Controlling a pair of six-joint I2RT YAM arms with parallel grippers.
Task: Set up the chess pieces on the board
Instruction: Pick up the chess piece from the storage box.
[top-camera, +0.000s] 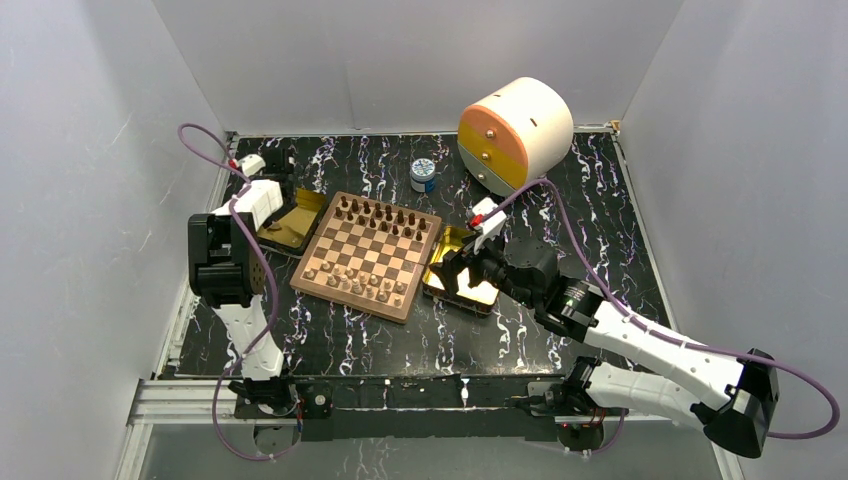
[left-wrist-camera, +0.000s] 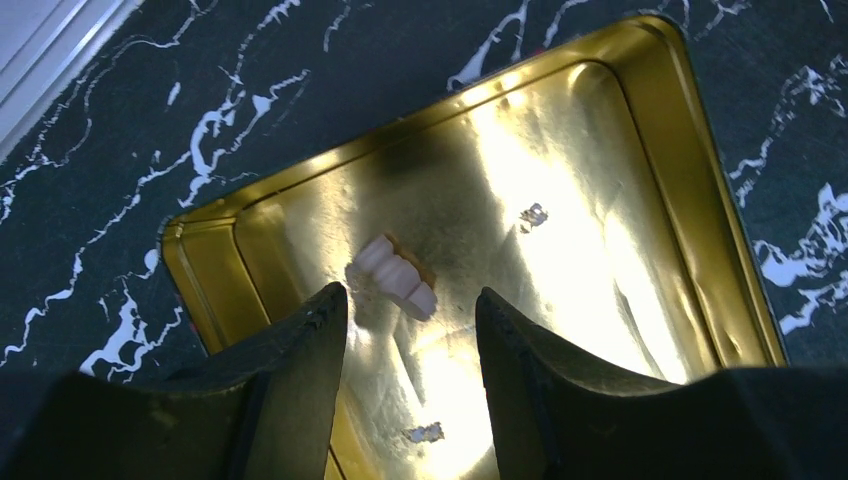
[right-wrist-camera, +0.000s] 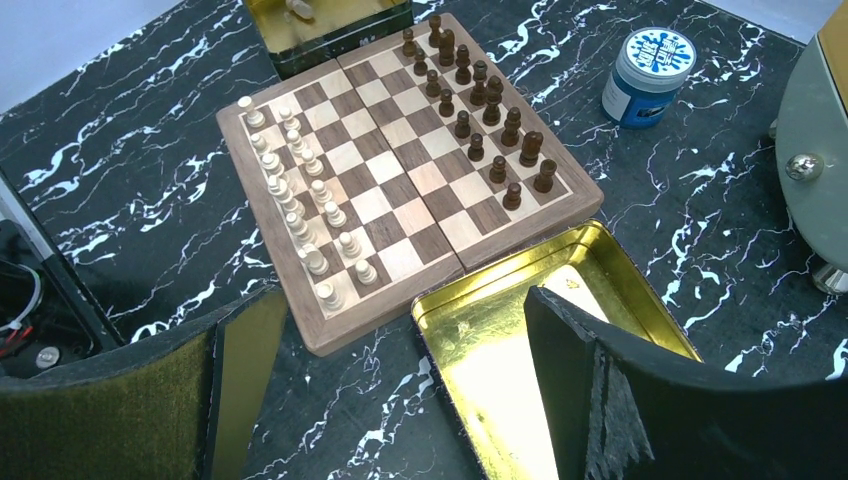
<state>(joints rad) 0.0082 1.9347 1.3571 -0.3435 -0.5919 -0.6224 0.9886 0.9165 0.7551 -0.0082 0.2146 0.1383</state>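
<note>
Black marbled tabletop (top-camera: 400, 340) from above: the square wooden checkered chessboard (top-camera: 368, 255) sits mid-table, my left arm (top-camera: 225, 260) bent over the shiny gold tray (top-camera: 300, 235) at its left edge. Left wrist: my left gripper (left-wrist-camera: 410, 293) gapes, empty, above a pale wooden chessman (left-wrist-camera: 397, 275) lying flat, its shape blurred. Right wrist: my right gripper (right-wrist-camera: 395, 300) is spread wide over the right gold tray (right-wrist-camera: 470, 340), which is partly hidden.
</note>
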